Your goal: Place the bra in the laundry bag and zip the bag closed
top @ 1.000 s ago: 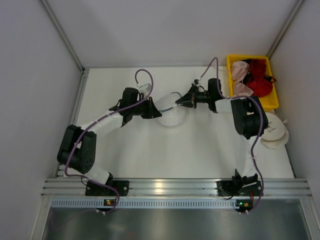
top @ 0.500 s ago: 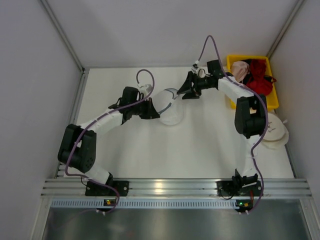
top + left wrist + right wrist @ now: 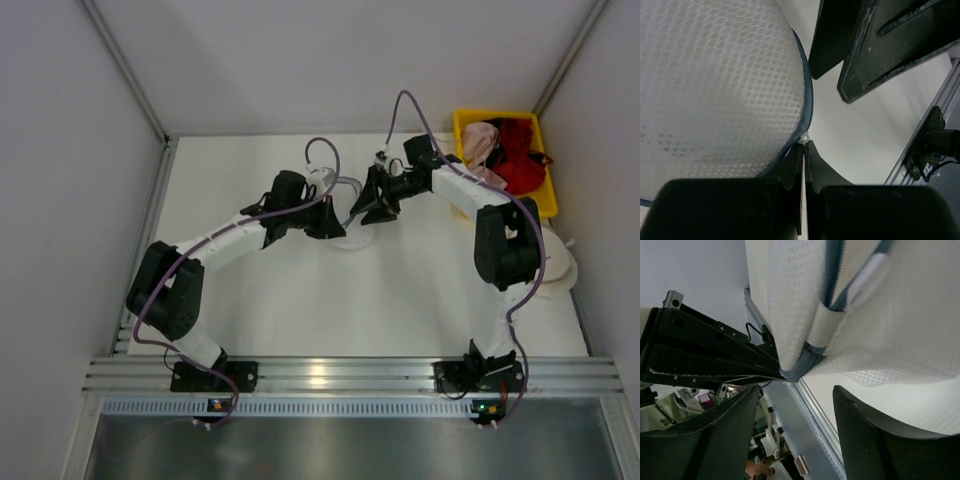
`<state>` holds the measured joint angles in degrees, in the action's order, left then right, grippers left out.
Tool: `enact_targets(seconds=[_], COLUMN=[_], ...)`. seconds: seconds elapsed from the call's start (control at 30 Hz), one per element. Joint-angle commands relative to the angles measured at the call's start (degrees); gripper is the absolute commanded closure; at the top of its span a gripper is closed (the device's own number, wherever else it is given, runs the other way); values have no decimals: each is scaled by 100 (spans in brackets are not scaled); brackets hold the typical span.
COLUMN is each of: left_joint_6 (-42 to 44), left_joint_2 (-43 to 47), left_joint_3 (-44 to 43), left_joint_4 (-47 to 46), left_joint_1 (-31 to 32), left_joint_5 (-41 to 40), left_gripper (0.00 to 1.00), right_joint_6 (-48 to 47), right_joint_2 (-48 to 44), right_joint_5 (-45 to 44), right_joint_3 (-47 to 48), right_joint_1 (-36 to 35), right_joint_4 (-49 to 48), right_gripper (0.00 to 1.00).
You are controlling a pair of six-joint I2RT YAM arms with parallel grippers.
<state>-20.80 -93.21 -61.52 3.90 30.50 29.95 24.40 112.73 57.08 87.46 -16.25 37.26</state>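
The laundry bag (image 3: 715,85) is white see-through mesh with a dark blue rim, hanging between the two grippers (image 3: 350,195). My left gripper (image 3: 805,146) is shut on the bag's rim at its edge. In the right wrist view the bag (image 3: 900,330) fills the top, its zipper and white pull tab (image 3: 867,275) showing. My right gripper (image 3: 800,440) stands open just beside the bag, with nothing between its fingers. From above, the left gripper (image 3: 338,224) and right gripper (image 3: 368,208) face each other closely. The bra is hidden.
A yellow bin (image 3: 540,205) at the back right holds a pink garment (image 3: 480,150) and a red garment (image 3: 520,165). A cream round pouch (image 3: 562,268) lies by the right wall. An aluminium rail (image 3: 350,375) runs along the near edge.
My right gripper has opened, letting go at the bag, swung up and come back beside it. The left arm has carried the bag's rim to the right.
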Motion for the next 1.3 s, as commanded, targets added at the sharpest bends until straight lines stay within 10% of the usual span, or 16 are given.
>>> enact_targets(seconds=[0.0,0.33,0.9,1.03,1.27], left_joint_6=[102,260,981,788,357], left_joint_2=[-13,241,1236,787,234], left_joint_3=[-221,-1,852,483,9], left_joint_4=[-293,-110,516,297,-152], left_joint_1=[61,88,-747,-633,-300], left_joint_5=[-200,-429,-280,-122,-156], left_gripper=[100,100,100,100,100], right_joint_6=[188,109,-1175,-1244,-1983], right_joint_2=[161,531,1084,1059,497], right_joint_5=[75,-3,-267,-460,-795], right_joint_3=[350,596,1923,2178,1873], right_joint_1=[-194,-248,289,254,465], right_joint_4=[-262,-237,616,747,1644], right_gripper=[38,100,100,41,37])
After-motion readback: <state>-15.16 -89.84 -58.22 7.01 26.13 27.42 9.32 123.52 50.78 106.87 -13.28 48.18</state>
